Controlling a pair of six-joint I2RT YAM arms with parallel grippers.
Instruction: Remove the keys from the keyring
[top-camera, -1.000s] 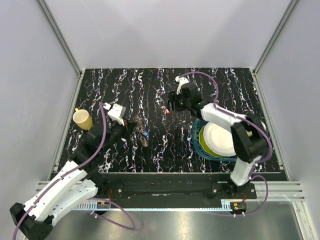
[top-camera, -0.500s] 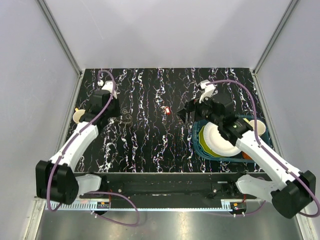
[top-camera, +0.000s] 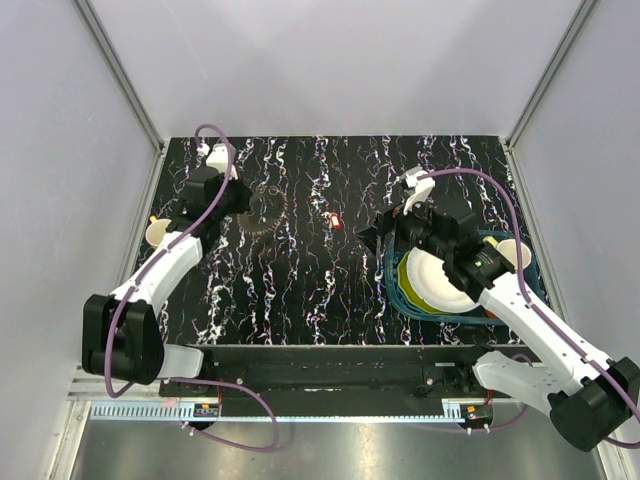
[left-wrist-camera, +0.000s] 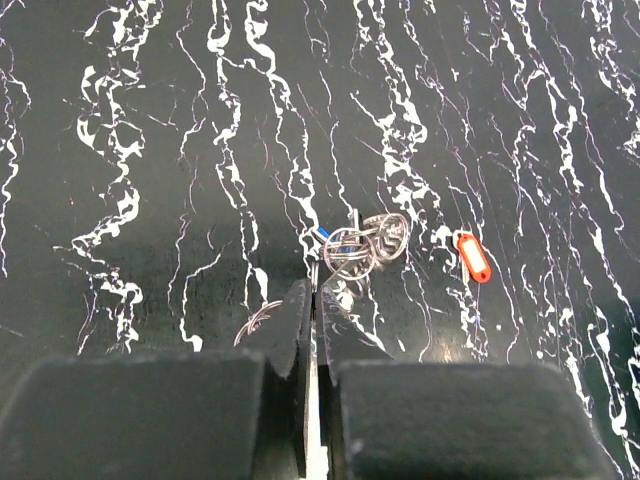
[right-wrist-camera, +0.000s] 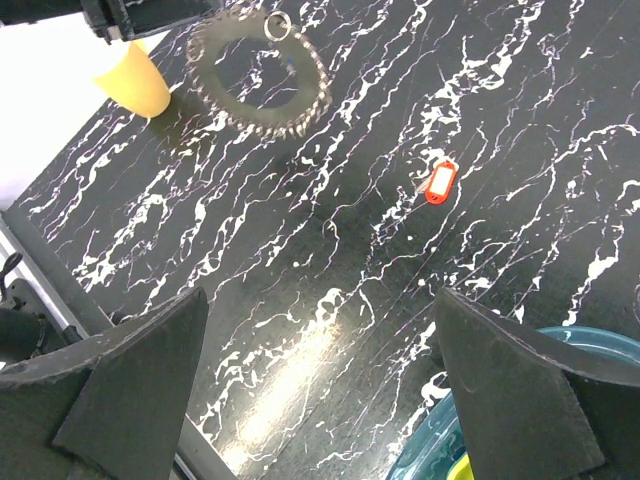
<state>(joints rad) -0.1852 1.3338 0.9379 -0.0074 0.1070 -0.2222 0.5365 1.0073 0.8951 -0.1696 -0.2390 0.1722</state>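
Left claw (left-wrist-camera: 312, 292) is closed tight, pinching the wire of the keyring (top-camera: 265, 211) over the far left of the desk (top-camera: 300, 290). The ring looks blurred and is apparently hanging. The red key (right-wrist-camera: 439, 182) lies loose on the desk, well apart from it. Right claw (right-wrist-camera: 320, 330) is spread wide, holding nothing.

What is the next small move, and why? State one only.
Probably open the left gripper to let the keyring go onto the table. The red key already lies loose on the table, while a bit of blue shows among the rings that the shut left gripper pinches.
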